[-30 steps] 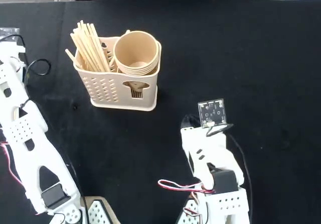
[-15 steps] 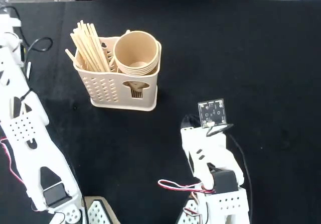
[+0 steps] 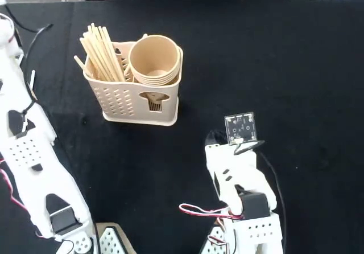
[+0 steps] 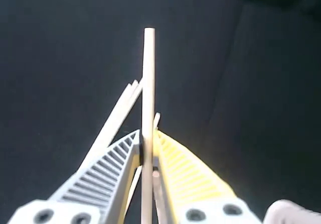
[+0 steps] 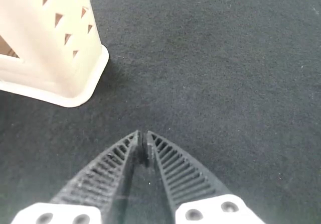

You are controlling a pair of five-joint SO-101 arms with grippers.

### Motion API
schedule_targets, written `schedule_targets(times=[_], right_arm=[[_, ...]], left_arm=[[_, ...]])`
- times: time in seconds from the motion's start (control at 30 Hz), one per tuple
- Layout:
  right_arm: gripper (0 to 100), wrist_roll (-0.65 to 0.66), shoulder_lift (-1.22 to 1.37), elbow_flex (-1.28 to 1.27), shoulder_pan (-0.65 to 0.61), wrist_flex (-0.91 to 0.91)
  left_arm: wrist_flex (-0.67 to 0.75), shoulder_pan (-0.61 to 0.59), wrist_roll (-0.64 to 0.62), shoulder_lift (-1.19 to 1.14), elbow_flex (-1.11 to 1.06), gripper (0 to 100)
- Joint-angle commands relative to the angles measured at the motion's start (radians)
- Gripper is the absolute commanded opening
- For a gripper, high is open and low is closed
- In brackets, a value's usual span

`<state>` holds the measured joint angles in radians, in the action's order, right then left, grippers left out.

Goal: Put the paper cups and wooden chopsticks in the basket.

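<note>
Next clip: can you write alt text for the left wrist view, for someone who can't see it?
The left end effector is shut on one wooden chopstick, pointing straight out past its tips, and others lie loose at an angle beneath it. Behind them lies the black tabletop.

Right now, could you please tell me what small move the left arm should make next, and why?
Probably swing the left tool, shut on one chopstick, toward the basket: this stick is gripped but not yet inside, where the paper cups already sit.
</note>
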<state>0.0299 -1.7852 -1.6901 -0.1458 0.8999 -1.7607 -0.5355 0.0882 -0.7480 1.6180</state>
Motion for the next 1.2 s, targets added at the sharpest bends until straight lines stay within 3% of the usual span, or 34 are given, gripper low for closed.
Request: schedule_targets(times=[0.0, 0.2, 0.3, 0.53, 0.63, 0.73, 0.93, 1.17], right_arm=[[1.5, 0.012, -0.012, 0.001, 0.012, 0.0], [1.5, 0.012, -0.012, 0.001, 0.012, 0.0], [1.5, 0.012, -0.012, 0.001, 0.012, 0.0], [1.5, 0.012, -0.012, 0.001, 0.012, 0.0], [1.4, 0.012, -0.012, 0.001, 0.012, 0.002], [1.4, 0.012, -0.012, 0.001, 0.014, 0.002], [1.4, 0.012, -0.012, 0.001, 0.014, 0.002], [1.5, 0.012, -0.012, 0.001, 0.014, 0.002]], left_arm=[[-0.005, 0.018, -0.04, 0.163, 0.045, 3], [-0.006, 0.039, -0.041, 0.359, 0.042, 3], [-0.008, 0.056, -0.04, 0.47, -0.061, 3], [0.002, 0.163, -0.006, 0.896, -0.71, 3], [0.08, 0.217, 0.012, 1.088, -0.969, 3], [0.253, 0.255, 0.015, 1.266, -1.228, 3], [0.783, 0.334, 0.081, 1.591, -1.825, 3], [1.369, 0.343, -0.127, 1.847, -2.221, 3]])
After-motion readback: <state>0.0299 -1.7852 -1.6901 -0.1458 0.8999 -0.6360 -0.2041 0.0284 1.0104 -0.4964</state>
